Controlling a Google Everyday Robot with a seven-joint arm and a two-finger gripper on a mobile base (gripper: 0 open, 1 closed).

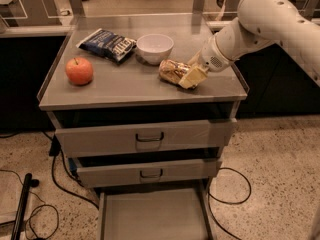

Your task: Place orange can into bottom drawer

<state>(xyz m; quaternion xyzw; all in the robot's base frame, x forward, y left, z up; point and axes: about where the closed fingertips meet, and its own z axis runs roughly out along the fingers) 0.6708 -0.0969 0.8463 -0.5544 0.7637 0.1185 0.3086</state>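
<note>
The orange can lies on its side on the cabinet top, right of centre, just in front of the white bowl. My gripper is at the can's right end, touching or almost touching it, with the white arm reaching in from the upper right. The bottom drawer is pulled out at floor level and its flat grey floor is bare. The two handled drawers above it stand slightly ajar.
On the cabinet top are an orange-red apple at the left, a dark blue snack bag at the back left and a white bowl at the back centre. Cables run over the floor to the left and right of the cabinet.
</note>
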